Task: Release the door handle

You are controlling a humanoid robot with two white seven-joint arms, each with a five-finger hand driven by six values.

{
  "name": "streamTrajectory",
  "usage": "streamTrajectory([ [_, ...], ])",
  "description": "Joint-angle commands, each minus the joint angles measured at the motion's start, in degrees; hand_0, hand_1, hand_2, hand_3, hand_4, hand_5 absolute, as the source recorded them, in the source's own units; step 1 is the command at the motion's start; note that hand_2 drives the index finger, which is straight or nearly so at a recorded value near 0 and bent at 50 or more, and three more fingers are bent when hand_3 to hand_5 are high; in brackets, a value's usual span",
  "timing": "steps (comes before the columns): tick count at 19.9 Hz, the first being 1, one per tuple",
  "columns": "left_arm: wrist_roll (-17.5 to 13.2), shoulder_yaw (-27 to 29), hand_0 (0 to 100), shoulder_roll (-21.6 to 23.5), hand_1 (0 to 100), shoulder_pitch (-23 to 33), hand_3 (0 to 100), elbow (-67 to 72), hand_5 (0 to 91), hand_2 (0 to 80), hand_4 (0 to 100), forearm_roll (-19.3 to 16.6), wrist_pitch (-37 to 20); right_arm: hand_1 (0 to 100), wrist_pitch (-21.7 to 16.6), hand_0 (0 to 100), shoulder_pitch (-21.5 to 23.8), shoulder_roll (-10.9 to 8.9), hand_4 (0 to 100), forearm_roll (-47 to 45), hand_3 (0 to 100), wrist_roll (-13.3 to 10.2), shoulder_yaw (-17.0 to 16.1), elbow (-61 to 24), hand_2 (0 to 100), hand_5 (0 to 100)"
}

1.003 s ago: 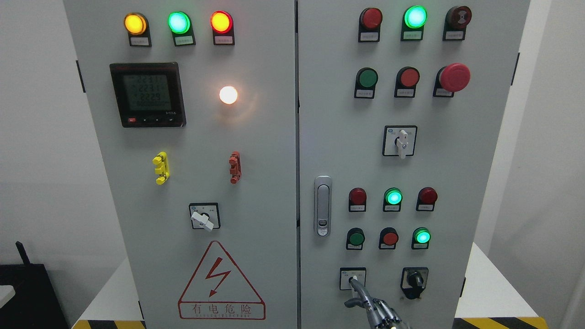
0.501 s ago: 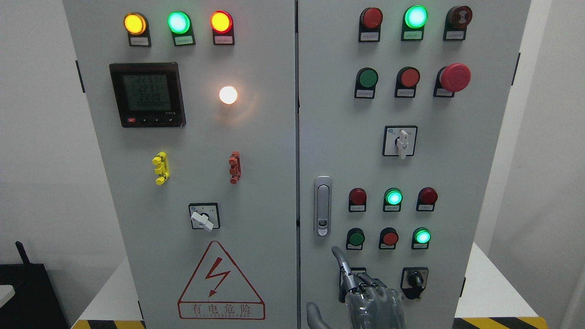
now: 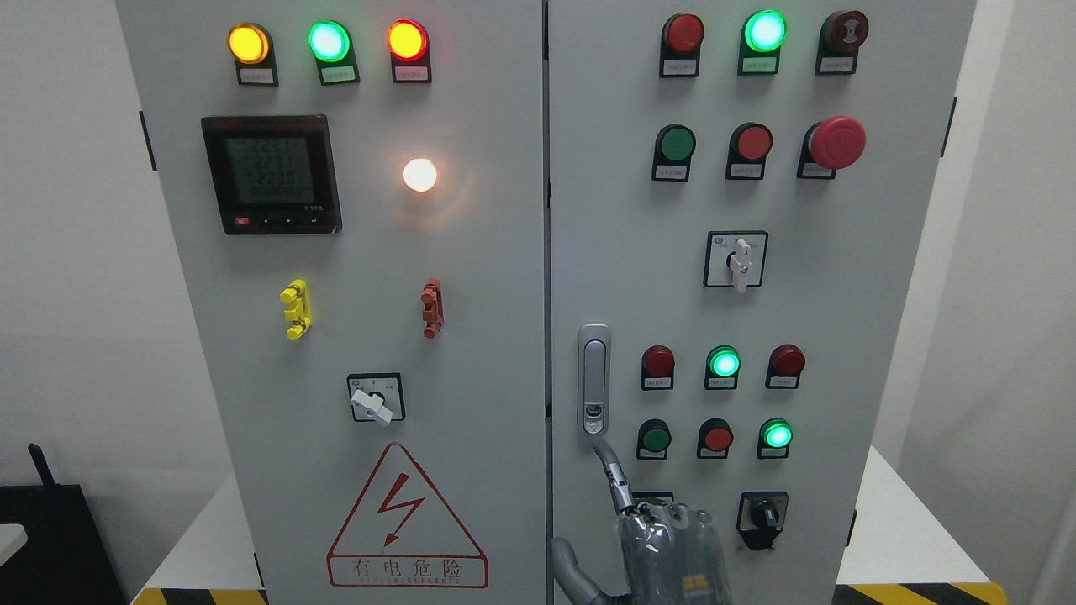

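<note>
A robot's right hand [image 3: 668, 546] rose from the bottom edge against the right-hand door [image 3: 622, 252] of a grey electrical cabinet, one finger [image 3: 612, 472] stretched upward and the remaining fingers curled in at the knuckles, holding nothing. The silver door handle [image 3: 593, 378] stood upright directly above that finger, its lower end just beyond the fingertip; whether the two touched could not be told. The thumb [image 3: 567, 571] jutted out toward the seam between the two doors. Up and to the right of the hand sat two rows of small round controls, among them a lit green lamp [image 3: 724, 362] and a second lit green lamp [image 3: 777, 435], with a black rotary switch [image 3: 762, 514] level with the knuckles on the right. The hand's back covered most of a small selector plate [image 3: 651, 497], only its top edge showing. Farther above hung a white-levered selector switch [image 3: 737, 260] and a large red mushroom button [image 3: 836, 141]. Across the seam to the hand's left, the other door carried a red lightning warning triangle [image 3: 407, 519], a digital meter [image 3: 271, 173] and a glowing white lamp [image 3: 419, 174]. The left hand did not appear.
</note>
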Motion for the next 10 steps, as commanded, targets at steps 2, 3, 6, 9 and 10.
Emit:
streamTrajectory([
  [2, -0.04, -0.79, 12, 0.08, 39, 0.01, 0, 1.14, 0.0, 0.0, 0, 0.00, 0.04, 34, 0.38, 33, -3.39, 0.63, 100, -0.07, 100, 1.17, -0.01, 4.42, 0, 100],
  [3, -0.04, -0.79, 12, -0.01, 39, 0.01, 0, 1.14, 0.0, 0.0, 0, 0.00, 0.04, 34, 0.39, 34, -3.39, 0.63, 100, -0.16, 100, 1.17, -0.10, 4.68, 0, 100],
  [6, -0.04, -0.79, 12, -0.01, 39, 0.01, 0, 1.14, 0.0, 0.0, 0, 0.00, 0.04, 34, 0.56, 34, -3.31, 0.63, 100, -0.25, 100, 1.08, -0.27, 5.30, 0, 100],
  [9, -0.04, -0.79, 12, -0.01, 39, 0.01, 0, 1.14, 0.0, 0.0, 0, 0.00, 0.04, 34, 0.82, 34, -3.39, 0.54, 100, -0.25, 100, 1.61, -0.27, 5.74, 0, 100],
  [10, -0.04, -0.79, 12, 0.08, 39, 0.01, 0, 1.14, 0.0, 0.0, 0, 0.00, 0.04, 34, 0.82, 35, -3.39, 0.63, 100, -0.25, 100, 1.70, -0.27, 6.00, 0, 100],
])
